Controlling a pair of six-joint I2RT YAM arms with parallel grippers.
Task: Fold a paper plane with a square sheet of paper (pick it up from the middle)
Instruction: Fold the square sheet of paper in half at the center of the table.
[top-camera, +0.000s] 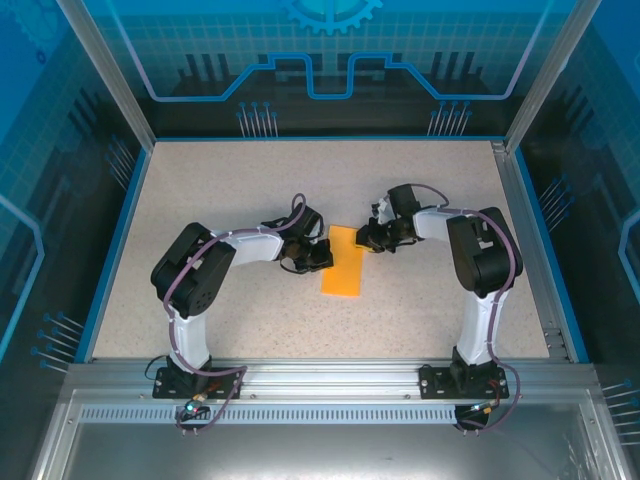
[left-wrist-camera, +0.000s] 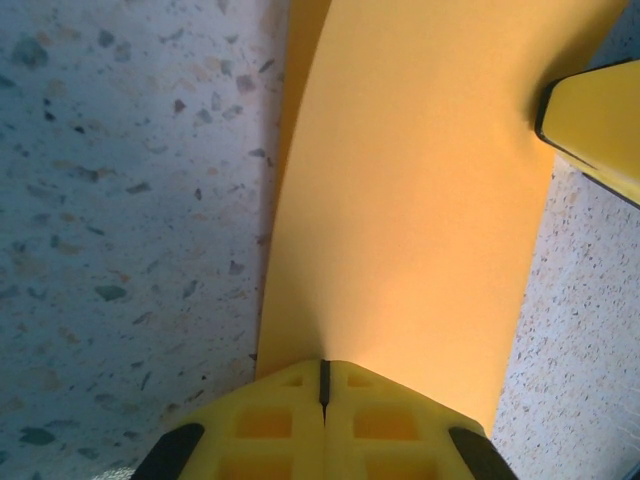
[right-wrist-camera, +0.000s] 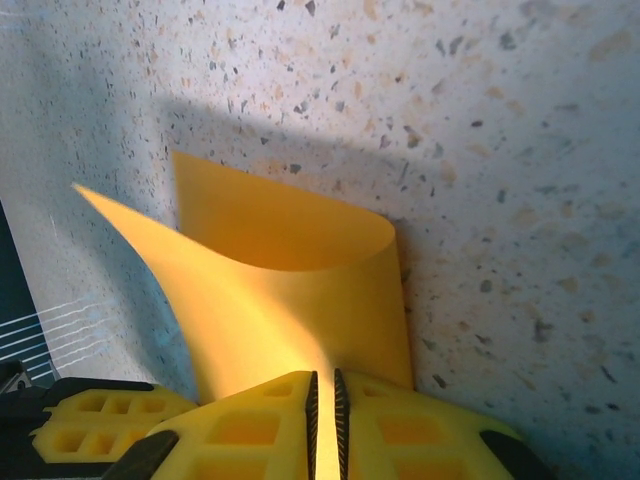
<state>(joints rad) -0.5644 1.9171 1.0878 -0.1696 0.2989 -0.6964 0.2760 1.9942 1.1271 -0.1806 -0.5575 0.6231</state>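
We see the orange-yellow square sheet of paper (top-camera: 343, 268) bent over on itself, lying mid-table (top-camera: 250, 180) between the arms. Our left gripper (top-camera: 320, 256) is clamped tight on one edge; our right gripper (top-camera: 368, 240) is at the opposite edge, jaws barely apart
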